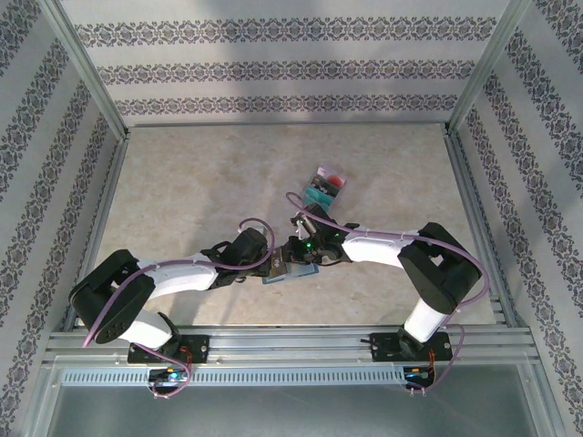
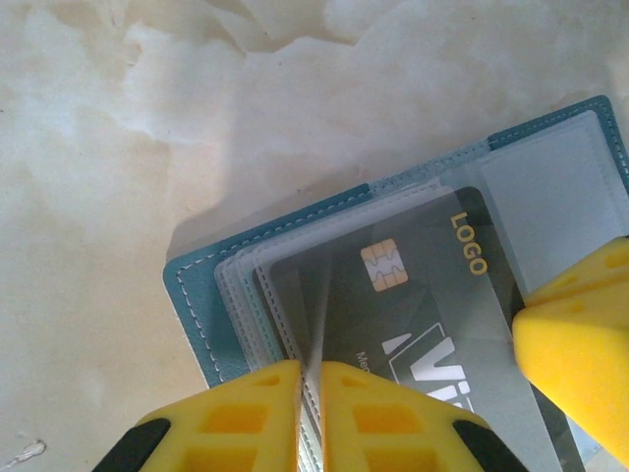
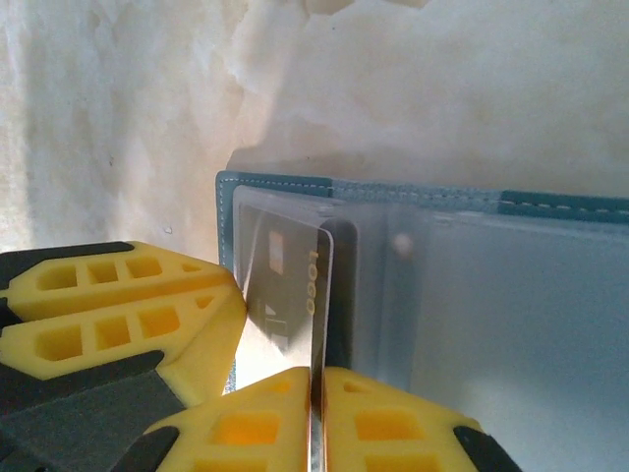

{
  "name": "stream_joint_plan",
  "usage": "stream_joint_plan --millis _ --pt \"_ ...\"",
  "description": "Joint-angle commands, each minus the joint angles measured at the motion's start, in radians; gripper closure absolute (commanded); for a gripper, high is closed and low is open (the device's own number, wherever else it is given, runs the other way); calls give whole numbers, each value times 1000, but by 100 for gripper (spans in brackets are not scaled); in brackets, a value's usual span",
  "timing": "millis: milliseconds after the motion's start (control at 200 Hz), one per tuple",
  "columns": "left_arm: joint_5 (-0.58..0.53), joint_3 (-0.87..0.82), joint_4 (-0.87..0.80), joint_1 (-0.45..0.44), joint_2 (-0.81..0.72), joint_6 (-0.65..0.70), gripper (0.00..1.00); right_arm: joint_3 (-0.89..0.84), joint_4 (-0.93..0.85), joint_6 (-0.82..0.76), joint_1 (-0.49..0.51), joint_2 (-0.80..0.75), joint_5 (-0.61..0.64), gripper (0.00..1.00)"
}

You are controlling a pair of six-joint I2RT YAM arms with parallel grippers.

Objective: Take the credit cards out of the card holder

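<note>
1. The left pincer (image 2: 312, 382) is closed on a clear plastic sleeve (image 2: 241, 285) of the flat blue-grey stitched card holder (image 2: 187, 295). This likely steadies it on the mottled beige surface (image 2: 147, 118) against the pull.
2. The right pincer (image 3: 319, 395), just beside the left one, is nipped shut on the edge of the thin grey chip-bearing credit card (image 3: 280, 275). The card sits partly sleeved, directly ahead of its fingertips.
3. Beyond both pincers, well apart, lies a small heap of colourful plastic cards (image 1: 326, 185), apparently already out.

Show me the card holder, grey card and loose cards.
card holder (image 2: 192, 305): left wrist view, stitched border.
grey card (image 2: 432, 305): left wrist view, face beside chip.
loose cards (image 1: 328, 184): top external view, pile's middle.
</note>
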Motion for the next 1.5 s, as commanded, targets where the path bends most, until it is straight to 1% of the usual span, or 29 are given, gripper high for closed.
stream_joint_plan --millis 0,140,275,585,909,1034,1199,1494 --pt "-6 -11 -9 -13 3 -6 87 -29 77 27 -9 -11 -46 89" --pt "-27 -12 -24 -13 -7 -8 84 -52 90 28 -21 -32 -41 93" --pt "-38 -12 -30 -12 -13 -5 80 -73 97 32 -32 -46 -38 93" --pt "-48 -1 -51 -12 -22 16 81 -109 102 34 -52 -76 -25 93" --pt "-17 65 -61 -13 -73 76 82 -111 104 35 -54 -74 -23 93" --pt "19 83 -44 -14 -32 89 82 -111 102 35 -54 -79 -23 93" --pt "67 94 -27 -15 51 94 84 -111 109 37 -57 -80 -31 93" --pt "65 70 -37 -15 92 80 88 -145 191 69 -77 -94 -75 92"
